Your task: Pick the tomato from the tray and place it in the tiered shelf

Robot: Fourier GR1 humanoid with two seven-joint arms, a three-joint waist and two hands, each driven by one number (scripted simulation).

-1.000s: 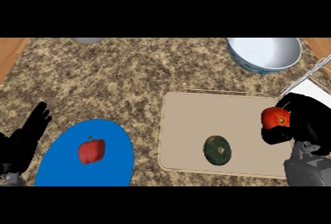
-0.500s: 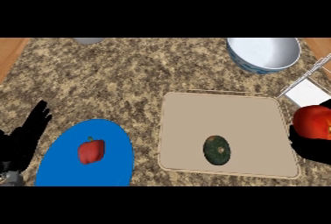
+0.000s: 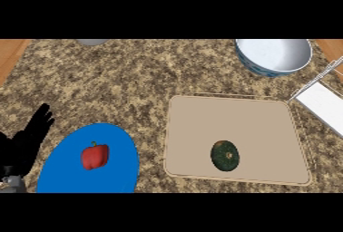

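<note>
counter (image 3: pixel 134 77): granite | tray (image 3: pixel 201 118) | blue plate (image 3: pixel 67 174) | bowl (image 3: pixel 273 55) | shelf (image 3: pixel 325 104)

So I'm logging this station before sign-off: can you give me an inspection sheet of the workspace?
Surface: speckled granite counter.
Job's things: tan tray holds only a dark green squash; no tomato seen; white tiered shelf at right edge.
Clutter: red bell pepper on blue plate; white bowl; grey object at top edge.
Hands: left hand resting open at left edge; right hand not in view.
Cables: nothing seen.
Surroundings: wooden edge.
</note>
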